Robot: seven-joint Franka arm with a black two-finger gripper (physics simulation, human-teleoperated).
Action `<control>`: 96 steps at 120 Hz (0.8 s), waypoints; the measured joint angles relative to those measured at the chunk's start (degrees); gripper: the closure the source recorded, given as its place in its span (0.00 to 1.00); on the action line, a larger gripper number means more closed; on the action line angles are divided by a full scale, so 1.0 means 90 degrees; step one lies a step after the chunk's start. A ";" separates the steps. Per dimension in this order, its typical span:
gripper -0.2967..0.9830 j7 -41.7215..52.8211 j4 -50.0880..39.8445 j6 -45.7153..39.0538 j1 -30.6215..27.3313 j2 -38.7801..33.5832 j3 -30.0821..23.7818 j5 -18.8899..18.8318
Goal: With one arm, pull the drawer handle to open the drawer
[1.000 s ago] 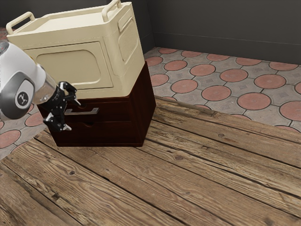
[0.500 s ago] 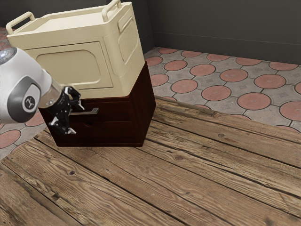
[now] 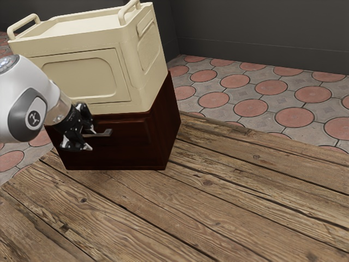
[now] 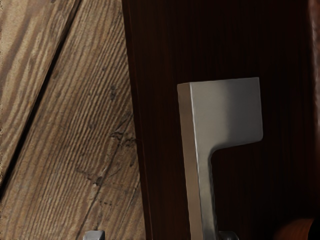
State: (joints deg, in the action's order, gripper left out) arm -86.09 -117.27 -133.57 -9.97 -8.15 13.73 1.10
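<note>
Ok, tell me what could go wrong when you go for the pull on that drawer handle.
My gripper is open around the handle, with one fingertip well off the bar and the other close beside it. Closing might shove the handle sideways or catch it unevenly, and it could then slip as I pull.

The cream box sits on top of the cabinet; if the drawer sticks, a hard pull might drag the cabinet and jolt the box.

On my screen, a big box [image 3: 82,79] sits on top of the cabinet [image 3: 128,157]. The handle [image 3: 104,132] is on the cabinet's front. The cabinet stands on the table [image 3: 218,191]. I see floor [image 3: 235,81] past the table, then a wall [image 3: 256,33].
</note>
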 joint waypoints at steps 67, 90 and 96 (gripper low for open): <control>0.84 -0.0030 -0.0288 0.0524 0.0001 -0.0536 -0.0001 -0.0006; 0.85 -0.0037 -0.0624 0.0683 0.0002 -0.0927 0.0000 -0.0021; 0.85 -0.0038 -0.0710 0.0715 0.0002 -0.1028 0.0000 -0.0024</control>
State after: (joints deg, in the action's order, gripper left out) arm -86.44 -123.66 -127.14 -9.95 -17.40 13.73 0.88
